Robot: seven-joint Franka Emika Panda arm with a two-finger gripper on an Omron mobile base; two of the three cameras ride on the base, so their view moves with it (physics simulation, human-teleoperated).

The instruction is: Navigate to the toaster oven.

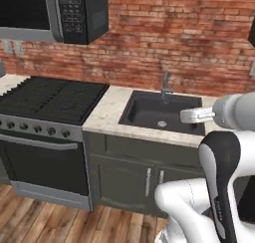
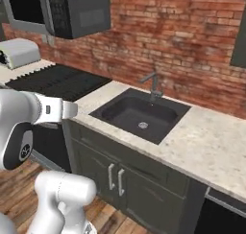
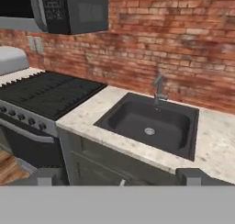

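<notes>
Brick wall [image 1: 189, 43] ran behind the whole counter run, and we faced it from the wooden floor [image 1: 45, 219] in front of the cabinets.

At the far left, beyond the stove, we saw a grey rounded top with a pale front edge, which we took for the toaster oven [image 2: 19, 52]; it sat on the counter at the left edge of the right base view and showed again as a grey curve [image 3: 11, 60] in the hand view. Its door and knobs were cut off by the frame.

Next to it stood the black stove [image 1: 50, 100] with its row of knobs and the oven door below, and the dark microwave [image 1: 55, 13] hung above it. Right of the stove lay the pale speckled counter [image 1: 107, 112], then the dark sink [image 1: 159, 112] with its grey faucet [image 1: 165, 85] against the wall. Dark cabinet doors [image 2: 115, 178] with silver handles sat beneath the sink.

Our arm [image 1: 219, 172] rose near the base, folded at the elbow, with the forearm held level above the counter's near edge and the hand aimed toward the sink and wall. The gripper [image 3: 119, 177] showed as two dark finger tips [image 3: 48, 177] standing wide apart at the bottom of the hand view, released and grasping nothing.
</notes>
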